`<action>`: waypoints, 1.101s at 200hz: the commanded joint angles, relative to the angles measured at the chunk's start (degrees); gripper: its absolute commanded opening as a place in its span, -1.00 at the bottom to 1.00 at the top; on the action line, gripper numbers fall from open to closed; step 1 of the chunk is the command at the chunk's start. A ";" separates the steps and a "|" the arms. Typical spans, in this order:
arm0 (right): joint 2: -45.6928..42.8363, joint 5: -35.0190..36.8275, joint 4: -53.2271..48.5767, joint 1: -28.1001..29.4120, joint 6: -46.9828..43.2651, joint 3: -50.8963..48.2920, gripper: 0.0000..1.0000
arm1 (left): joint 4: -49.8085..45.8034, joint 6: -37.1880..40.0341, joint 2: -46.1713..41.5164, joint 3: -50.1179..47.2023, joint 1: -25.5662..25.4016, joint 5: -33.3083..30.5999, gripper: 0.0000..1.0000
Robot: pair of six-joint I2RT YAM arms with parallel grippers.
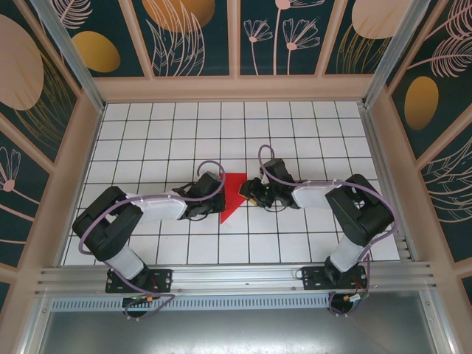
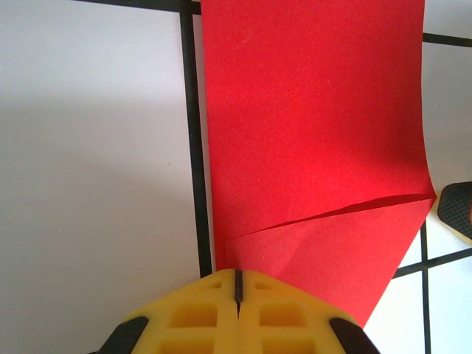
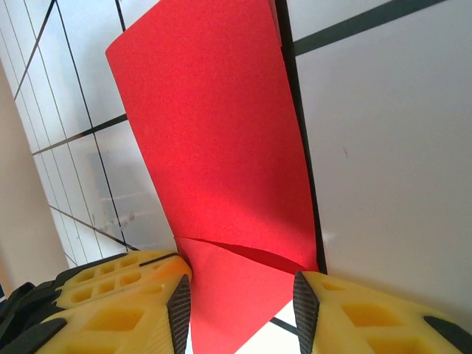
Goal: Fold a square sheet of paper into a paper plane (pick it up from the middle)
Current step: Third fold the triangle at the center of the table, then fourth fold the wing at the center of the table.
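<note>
The square sheet of paper [image 1: 234, 193] lies on the white tiles between my two grippers, partly folded, with a diagonal flap [image 2: 324, 251] and a point toward the near edge. In the left wrist view the red sheet [image 2: 310, 133] stretches away from my left gripper [image 2: 237, 274], whose yellow fingers are shut together with their tips over the flap's left corner. My left gripper [image 1: 216, 198] sits at the paper's left edge. My right gripper [image 1: 251, 194] is at its right edge. My right gripper [image 3: 242, 313] is open, its pads on either side of the flap of the sheet [image 3: 221, 147].
The tiled table [image 1: 147, 133] has free tiles behind and to both sides of the paper. Patterned walls [image 1: 44, 147] close in three sides. An aluminium rail [image 1: 236, 276] runs along the near edge by the arm bases. A tip of the right gripper's finger [image 2: 457, 210] shows past the paper.
</note>
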 commanded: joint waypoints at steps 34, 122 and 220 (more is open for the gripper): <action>0.80 3.18 -3.92 0.50 -0.20 1.96 -0.12 | -1.83 -0.79 0.72 -1.55 0.13 -1.26 -0.97; 1.80 -0.41 -1.41 0.68 -0.44 2.25 -0.16 | -1.98 -0.72 0.68 -1.60 0.22 -1.43 -0.98; 2.18 -6.47 7.36 0.65 1.86 -0.32 -0.33 | -2.46 -0.60 0.00 -1.55 0.18 -1.87 -0.98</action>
